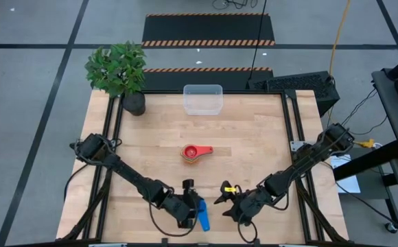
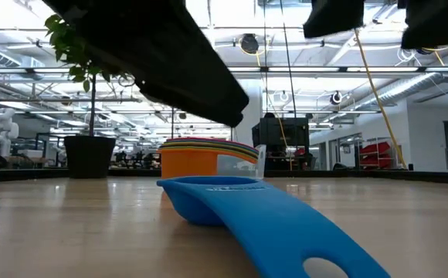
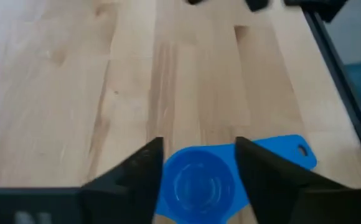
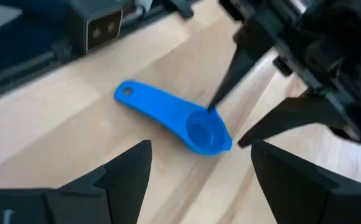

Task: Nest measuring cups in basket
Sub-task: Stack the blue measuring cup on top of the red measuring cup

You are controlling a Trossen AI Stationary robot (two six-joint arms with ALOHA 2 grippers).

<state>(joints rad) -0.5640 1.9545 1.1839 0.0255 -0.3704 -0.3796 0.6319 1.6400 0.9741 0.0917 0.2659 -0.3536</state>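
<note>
Near table edge: blue measuring cup (image 3: 197,186) lies on the wood, handle flat, between the parted fingers of the left gripper (image 3: 198,180) — not clamped. Right gripper (image 1: 228,194) just beside it, jaws spread, nothing held. Nested stack of cups (image 1: 192,154), red on top, sits mid-table; clear basket (image 1: 203,99) at far edge.

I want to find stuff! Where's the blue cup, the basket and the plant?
blue cup (image 4: 200,132): right wrist view, on its bowl.
basket (image 1: 203,99): high view, on its clear floor.
plant (image 1: 117,67): high view, on its leaves.
</note>
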